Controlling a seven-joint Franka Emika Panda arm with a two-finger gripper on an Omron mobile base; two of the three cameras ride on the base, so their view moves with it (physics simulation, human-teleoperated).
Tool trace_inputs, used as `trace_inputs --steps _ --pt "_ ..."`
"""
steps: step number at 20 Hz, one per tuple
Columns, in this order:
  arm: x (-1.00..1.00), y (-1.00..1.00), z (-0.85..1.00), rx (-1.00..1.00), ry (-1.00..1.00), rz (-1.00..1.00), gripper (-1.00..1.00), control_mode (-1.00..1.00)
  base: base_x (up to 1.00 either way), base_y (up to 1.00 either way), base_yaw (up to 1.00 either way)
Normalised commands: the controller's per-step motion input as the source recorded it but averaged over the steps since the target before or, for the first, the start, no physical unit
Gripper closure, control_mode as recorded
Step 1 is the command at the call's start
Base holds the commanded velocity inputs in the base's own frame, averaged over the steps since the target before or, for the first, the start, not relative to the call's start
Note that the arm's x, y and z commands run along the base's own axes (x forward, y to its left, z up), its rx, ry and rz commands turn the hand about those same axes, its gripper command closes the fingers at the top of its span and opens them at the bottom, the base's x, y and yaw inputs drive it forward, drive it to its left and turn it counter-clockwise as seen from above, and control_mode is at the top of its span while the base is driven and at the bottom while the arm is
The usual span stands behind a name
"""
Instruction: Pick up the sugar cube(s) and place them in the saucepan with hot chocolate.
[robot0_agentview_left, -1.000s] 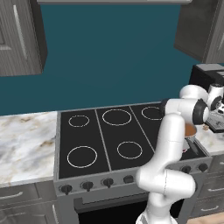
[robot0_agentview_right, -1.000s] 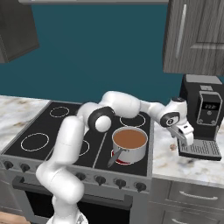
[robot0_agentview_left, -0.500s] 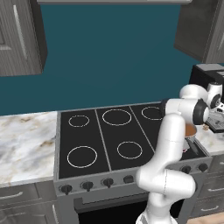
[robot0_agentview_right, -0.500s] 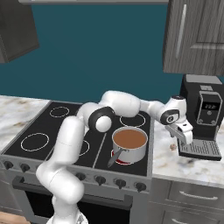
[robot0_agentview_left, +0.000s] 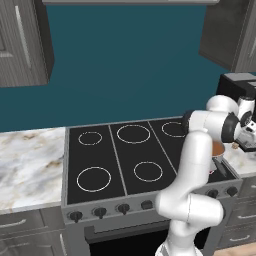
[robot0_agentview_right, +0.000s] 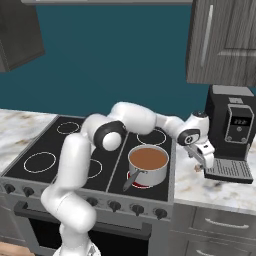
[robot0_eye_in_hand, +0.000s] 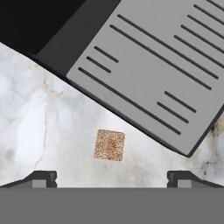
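Note:
The sugar cube (robot0_eye_in_hand: 109, 145) is a small tan square lying on the marble counter, just ahead of my open gripper (robot0_eye_in_hand: 111, 179) and centred between the two spread fingertips (robot0_eye_in_hand: 41, 178). In the right base view the gripper (robot0_agentview_right: 205, 160) hangs low over the counter between the stove and the coffee machine, with the cube (robot0_agentview_right: 198, 169) a tiny speck beneath it. The saucepan with hot chocolate (robot0_agentview_right: 148, 162) stands on the stove's front right burner, left of the gripper, its grey handle pointing to the front. My arm hides most of the saucepan (robot0_agentview_left: 218, 150) in the left base view.
The black coffee machine (robot0_agentview_right: 232, 132) stands right of the gripper, and its grey slotted drip tray (robot0_eye_in_hand: 153, 74) lies close behind the cube. The black stove top (robot0_agentview_right: 60, 150) spreads to the left. Marble counter (robot0_eye_in_hand: 35, 113) surrounds the cube.
The hand has come down a little toward the counter beside the coffee machine. The saucepan and cube have not moved.

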Motion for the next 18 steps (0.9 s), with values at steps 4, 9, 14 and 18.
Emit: trace_inputs --steps 4,9,14,18 --pt "-0.02 0.07 -0.08 0.00 -0.06 -0.02 -1.00 -1.00 0.00 0.00 0.00" --pt "0.00 0.00 -0.01 0.00 -0.03 -0.05 -1.00 -1.00 0.00 0.00 0.00" --pt "0.00 0.00 -0.08 0.00 -0.04 -0.08 -1.00 -1.00 0.00 0.00 0.00" --pt "0.08 0.00 -0.04 0.00 -0.03 -0.10 -1.00 -1.00 0.00 0.00 0.00"
